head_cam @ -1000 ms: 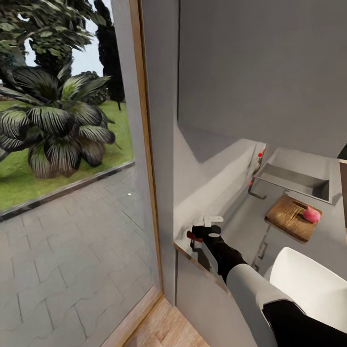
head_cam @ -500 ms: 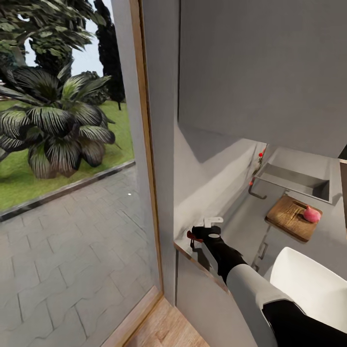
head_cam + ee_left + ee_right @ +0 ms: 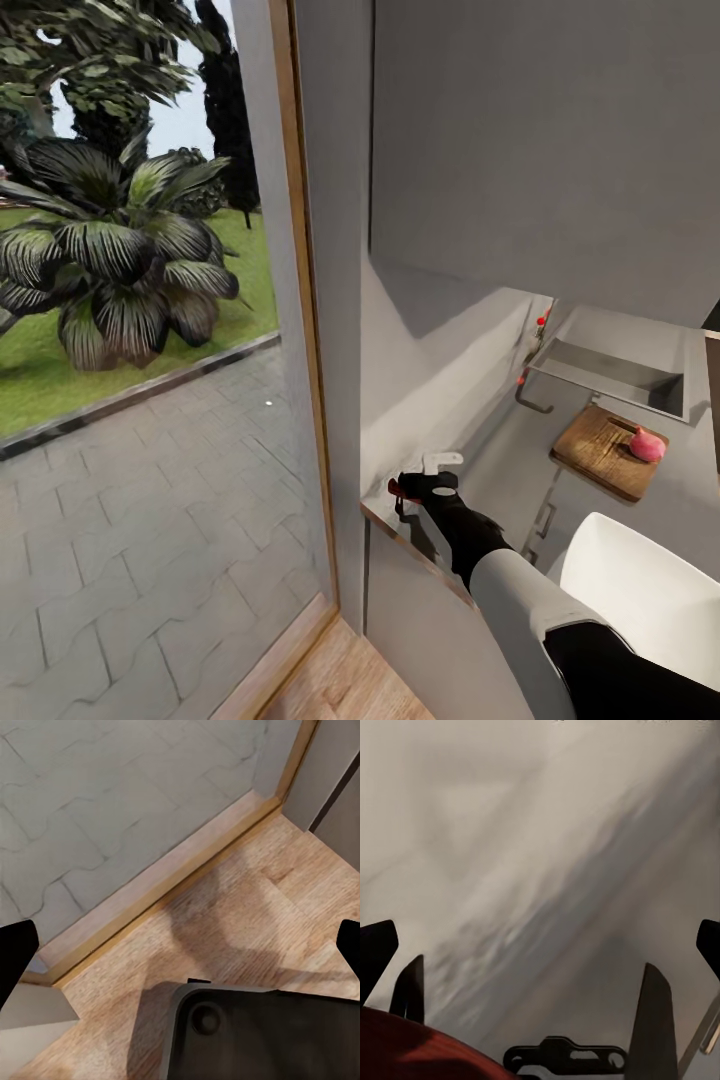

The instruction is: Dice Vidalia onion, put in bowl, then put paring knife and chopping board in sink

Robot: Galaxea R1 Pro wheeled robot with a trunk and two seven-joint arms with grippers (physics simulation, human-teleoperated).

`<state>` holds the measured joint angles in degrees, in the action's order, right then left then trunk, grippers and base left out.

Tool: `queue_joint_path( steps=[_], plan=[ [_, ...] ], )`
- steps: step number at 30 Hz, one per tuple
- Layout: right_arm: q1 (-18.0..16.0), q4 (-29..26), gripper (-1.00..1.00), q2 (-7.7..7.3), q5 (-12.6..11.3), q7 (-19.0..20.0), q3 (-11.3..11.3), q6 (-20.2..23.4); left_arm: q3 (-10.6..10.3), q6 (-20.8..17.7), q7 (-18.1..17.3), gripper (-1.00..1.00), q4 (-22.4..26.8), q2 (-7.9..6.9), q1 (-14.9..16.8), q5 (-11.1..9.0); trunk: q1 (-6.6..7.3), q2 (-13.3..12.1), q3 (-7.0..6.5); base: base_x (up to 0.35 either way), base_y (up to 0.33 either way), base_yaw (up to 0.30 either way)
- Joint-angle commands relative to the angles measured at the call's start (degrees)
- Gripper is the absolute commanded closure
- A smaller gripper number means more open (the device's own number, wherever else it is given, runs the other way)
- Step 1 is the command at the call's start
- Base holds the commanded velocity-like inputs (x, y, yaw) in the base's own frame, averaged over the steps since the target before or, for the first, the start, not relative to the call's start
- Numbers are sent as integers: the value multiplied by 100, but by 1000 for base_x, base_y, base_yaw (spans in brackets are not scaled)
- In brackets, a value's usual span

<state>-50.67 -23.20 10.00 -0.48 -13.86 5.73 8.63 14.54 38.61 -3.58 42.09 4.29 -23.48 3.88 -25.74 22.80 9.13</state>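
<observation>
The countertop (image 3: 500, 470) runs away to the right in the head view. At its near left corner my right gripper (image 3: 430, 480) hovers low and open, the paring knife's reddish-brown handle (image 3: 402, 489) just beside it. That handle (image 3: 420, 1050) also shows close under the palm in the right wrist view; the blade is hidden. Farther along lies the chopping board (image 3: 605, 450) with the pinkish onion (image 3: 646, 445) on it. The sink (image 3: 610, 375) is behind the board. The white bowl (image 3: 640, 590) stands nearer me. My left gripper (image 3: 180, 945) hangs open over the floor.
A tall glass pane with a wooden frame (image 3: 300, 300) stands just left of the counter corner, with paving and plants outside. A grey wall (image 3: 450, 330) backs the counter, and the tap (image 3: 530, 390) rises by the sink. Wooden floor (image 3: 225, 907) and my dark base (image 3: 262, 1035) lie below.
</observation>
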Motion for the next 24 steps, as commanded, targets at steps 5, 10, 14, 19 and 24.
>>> queue_joint_path(
  steps=[5,10,14,19,24],
  plan=[
    [-5,50,-100,0,-5,-44,33,-34,41,6,-37,-100,10,10,0,38,-4,12,11,0,0,0],
    [-5,102,-100,0,-5,-42,33,-54,41,6,-38,-100,10,10,-3,40,-4,12,11,0,0,0],
    [-5,117,-100,0,-5,-40,33,-60,41,6,-38,-100,10,10,-2,37,-4,12,11,0,0,0],
    [-5,125,-100,0,-3,-45,33,-104,41,6,-37,-100,10,10,-2,39,-4,12,11,0,0,0],
    [-5,198,-100,0,3,-49,41,-389,41,6,-37,-100,10,10,0,36,-4,12,11,0,0,0]
  ],
)
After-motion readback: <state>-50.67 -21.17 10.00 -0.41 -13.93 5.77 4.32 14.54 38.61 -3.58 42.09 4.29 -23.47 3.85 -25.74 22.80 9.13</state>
